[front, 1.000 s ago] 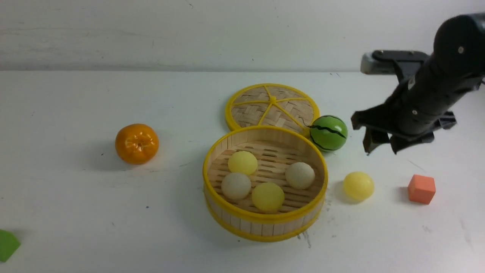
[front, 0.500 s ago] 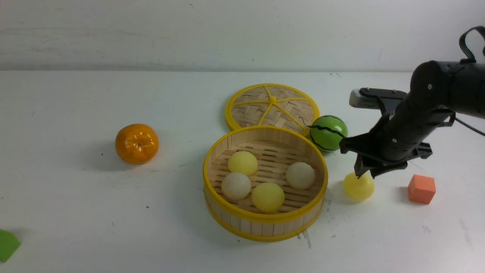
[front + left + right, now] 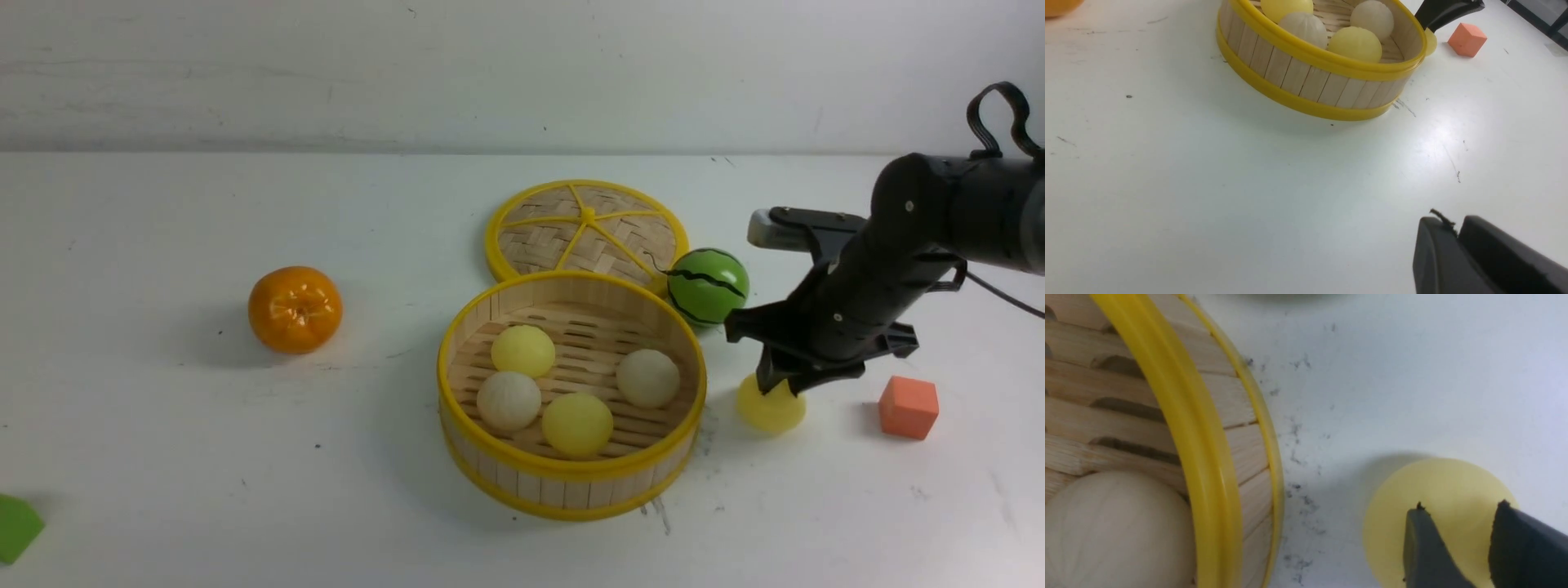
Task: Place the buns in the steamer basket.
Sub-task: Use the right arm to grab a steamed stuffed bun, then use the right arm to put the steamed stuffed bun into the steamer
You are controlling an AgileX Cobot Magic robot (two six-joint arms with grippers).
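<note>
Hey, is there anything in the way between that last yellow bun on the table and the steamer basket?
Nothing lies between the yellow bun and the steamer basket. Only the basket's own upright wall is in the way, so the bun would need lifting over it. The watermelon ball sits farther back, off that path.

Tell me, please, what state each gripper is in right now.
Left gripper: shut, holding nothing.
Right gripper: down on the yellow bun beside the steamer basket; whether it grips cannot be told.
</note>
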